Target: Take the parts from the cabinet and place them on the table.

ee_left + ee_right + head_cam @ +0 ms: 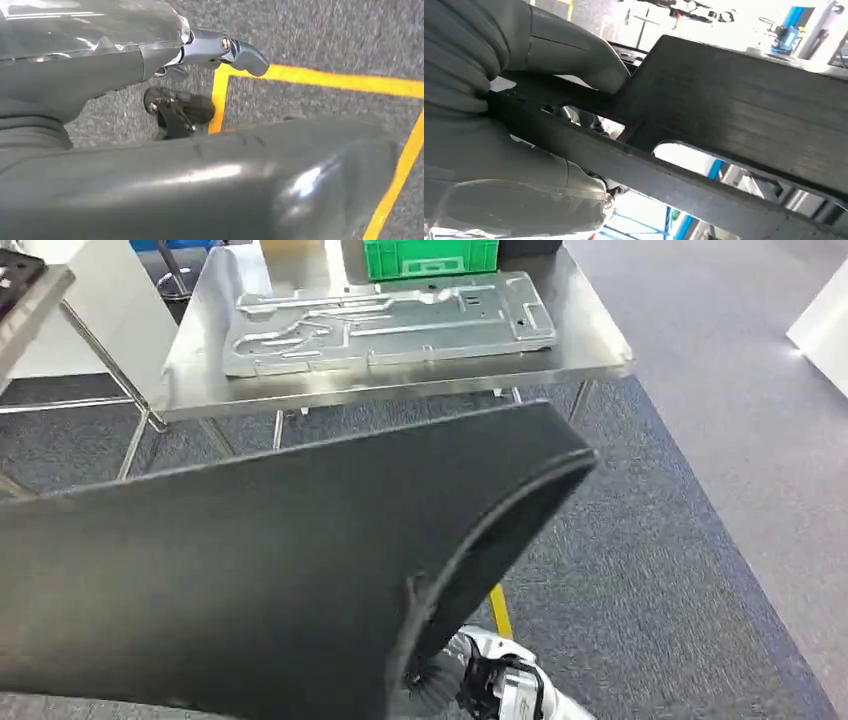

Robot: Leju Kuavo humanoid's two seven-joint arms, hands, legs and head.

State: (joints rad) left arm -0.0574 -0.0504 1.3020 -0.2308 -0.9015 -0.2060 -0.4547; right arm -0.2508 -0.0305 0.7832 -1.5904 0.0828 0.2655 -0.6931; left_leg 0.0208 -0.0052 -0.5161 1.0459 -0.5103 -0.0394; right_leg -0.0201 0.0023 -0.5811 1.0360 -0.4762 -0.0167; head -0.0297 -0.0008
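In the head view a large black flat panel (250, 570) tilts across the lower half of the picture, close in front of me. My right hand (440, 680) grips it from below at its near right edge. In the right wrist view the right hand (499, 125) has its thumb and fingers closed around a rib of the black panel (734, 110). My left hand (100, 65) hangs over the carpet, thumb and fingers apart with nothing between them. Ahead stands the steel table (590, 340), where a silver stamped metal part (390, 320) lies flat.
A green crate (430, 257) stands at the table's far edge. A white cabinet corner (825, 325) shows at the right. Yellow tape lines (320, 77) mark the grey carpet, and a black caster (175, 110) stands on it below my left hand.
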